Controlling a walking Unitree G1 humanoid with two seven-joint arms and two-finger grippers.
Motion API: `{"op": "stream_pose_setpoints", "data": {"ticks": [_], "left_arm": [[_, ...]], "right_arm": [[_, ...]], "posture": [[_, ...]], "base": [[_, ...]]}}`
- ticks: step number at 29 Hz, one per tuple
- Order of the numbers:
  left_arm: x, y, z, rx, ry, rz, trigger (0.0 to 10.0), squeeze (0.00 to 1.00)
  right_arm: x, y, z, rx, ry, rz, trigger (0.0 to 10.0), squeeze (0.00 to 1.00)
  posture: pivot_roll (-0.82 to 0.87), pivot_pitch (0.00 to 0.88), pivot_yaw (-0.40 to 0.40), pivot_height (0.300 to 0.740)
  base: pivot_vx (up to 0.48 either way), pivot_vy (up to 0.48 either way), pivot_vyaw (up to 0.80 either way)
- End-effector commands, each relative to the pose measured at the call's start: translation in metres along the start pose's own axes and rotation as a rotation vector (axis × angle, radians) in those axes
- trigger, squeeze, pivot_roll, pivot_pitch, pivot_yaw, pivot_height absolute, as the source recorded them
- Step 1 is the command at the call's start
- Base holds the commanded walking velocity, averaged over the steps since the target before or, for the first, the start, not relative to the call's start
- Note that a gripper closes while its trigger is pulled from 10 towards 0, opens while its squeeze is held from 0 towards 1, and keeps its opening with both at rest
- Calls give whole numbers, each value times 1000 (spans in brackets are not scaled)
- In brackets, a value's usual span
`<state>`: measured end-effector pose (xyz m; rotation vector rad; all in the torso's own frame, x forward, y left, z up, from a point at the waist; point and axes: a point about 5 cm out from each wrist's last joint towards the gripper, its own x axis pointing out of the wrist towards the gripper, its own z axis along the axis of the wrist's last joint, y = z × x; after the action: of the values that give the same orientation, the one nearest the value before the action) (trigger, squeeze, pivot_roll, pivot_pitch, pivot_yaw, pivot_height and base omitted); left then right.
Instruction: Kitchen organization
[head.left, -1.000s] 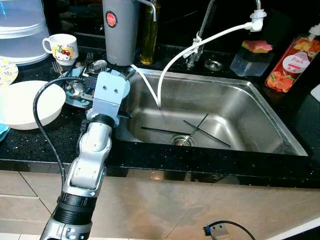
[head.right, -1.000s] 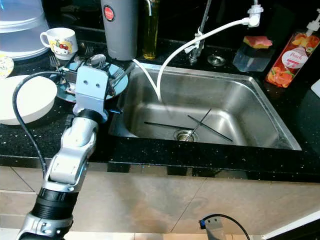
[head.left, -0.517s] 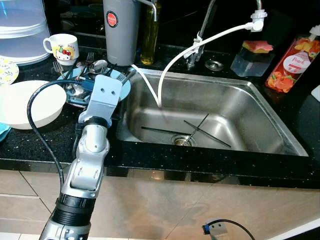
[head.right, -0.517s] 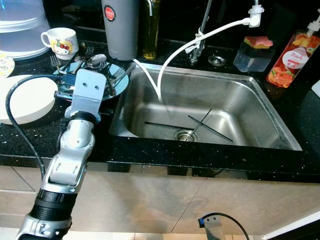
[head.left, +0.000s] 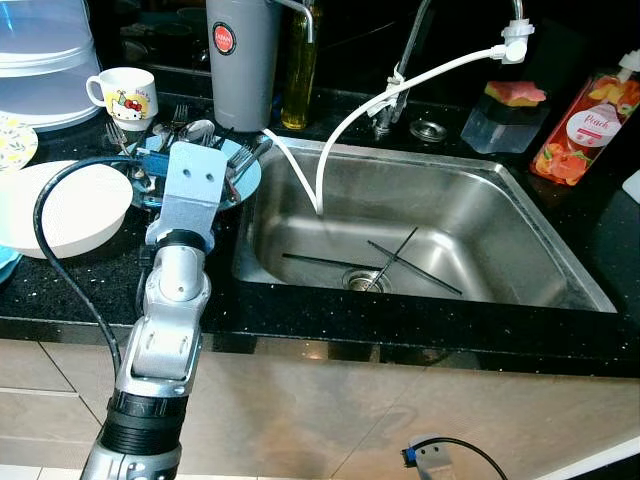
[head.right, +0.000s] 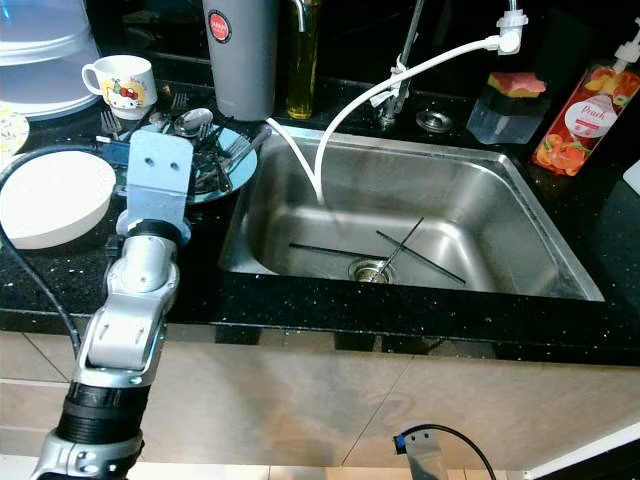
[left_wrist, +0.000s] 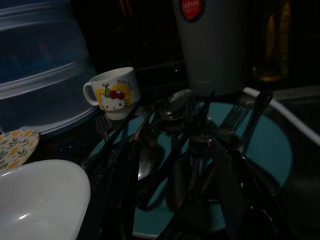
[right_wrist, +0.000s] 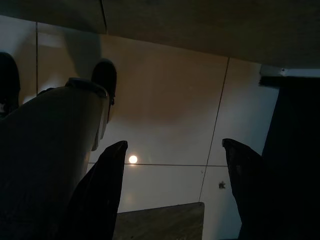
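Nearest, on the black speckled worktop (head.left: 90, 290), the left gripper (left_wrist: 175, 220) hovers over the round teal plate (left_wrist: 267, 150) of steel cutlery (left_wrist: 172, 107); its jaws' state is unclear. Right gripper (right_wrist: 172, 192) hangs spread wide above floor tiles (right_wrist: 165, 115).

This is a home kitchen: a stainless steel sink (head.left: 420, 230) is set into a black speckled stone countertop (head.left: 90, 280), with a faucet (head.left: 400, 60) at its 12 o'clock trailing a white hose (head.left: 350, 120) into the basin. At 9 o'clock of the sink lie a teal plate (head.right: 235, 160) heaped with spoons and forks, a white bowl (head.left: 70, 205) and a cartoon-printed mug (head.left: 125, 95). A peach dish-soap bottle (head.left: 590, 120) and a sponge holder (head.left: 505, 115) stand toward 2 o'clock, with pale tiled floor below.
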<state>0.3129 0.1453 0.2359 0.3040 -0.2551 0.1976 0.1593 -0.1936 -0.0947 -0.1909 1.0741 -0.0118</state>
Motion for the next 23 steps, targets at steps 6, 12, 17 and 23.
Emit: {"op": "stream_pose_setpoints", "data": {"ticks": [6,12,17,23], "left_arm": [[-8,4,-6,-131,141,1,10000,0],[-13,9,-13,-197,218,10,10000,0],[-10,10,-26,-194,262,-20,10000,0],[2,0,-30,-206,287,-159,10000,0]], "right_arm": [[0,-5,-1,0,6,-8,10000,0],[0,-5,-1,0,7,-6,10000,0],[0,0,-1,4,2,-2,10000,0],[0,2,0,6,-1,-2,10000,0]], "posture": [[241,37,-106,740],[244,47,-104,740],[242,50,-98,740],[243,52,-101,740]], "base": [[0,0,0],[0,0,0],[0,0,0],[0,0,0]]}}
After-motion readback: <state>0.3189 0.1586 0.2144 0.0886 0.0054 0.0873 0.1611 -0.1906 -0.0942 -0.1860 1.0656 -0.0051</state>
